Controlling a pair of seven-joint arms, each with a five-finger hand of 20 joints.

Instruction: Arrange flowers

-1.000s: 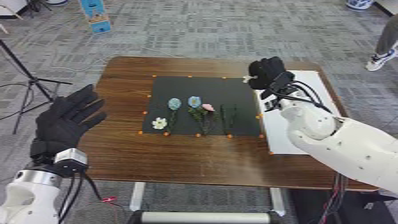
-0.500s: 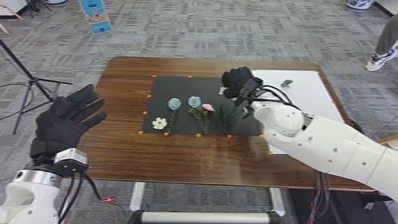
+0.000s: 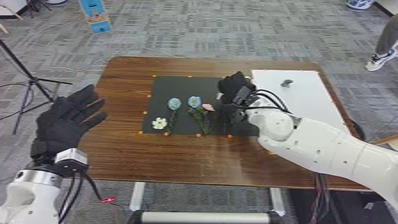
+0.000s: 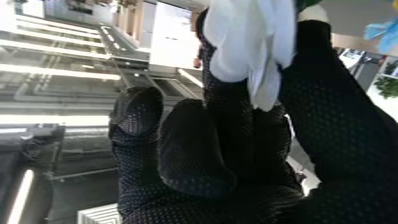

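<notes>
My right hand (image 3: 234,86) is over the upper right part of the black mat (image 3: 165,85). In the right wrist view, the thumb and fingers of my right hand (image 4: 333,105) pinch a white flower (image 4: 244,42), its petals hanging between them. On the mat lie two light-blue flowers (image 3: 174,104) (image 3: 195,102), a pink flower (image 3: 208,107) and a white flower (image 3: 160,123), with green stems (image 3: 199,117) among them. More green stems lie partly under my right hand and wrist. My left hand (image 3: 64,121) is held open off the table's left side.
A white board (image 3: 306,95) lies right of the mat, with a small dark piece (image 3: 287,83) on it. Orange markers (image 3: 166,133) line the mat's edges. The brown table (image 3: 178,162) extends in front of the mat. A black tripod (image 3: 33,80) stands at the left.
My right hand has moved left from the white board to over the mat, with the white flower. The small dark piece on the board has come into sight. My left hand has stayed still.
</notes>
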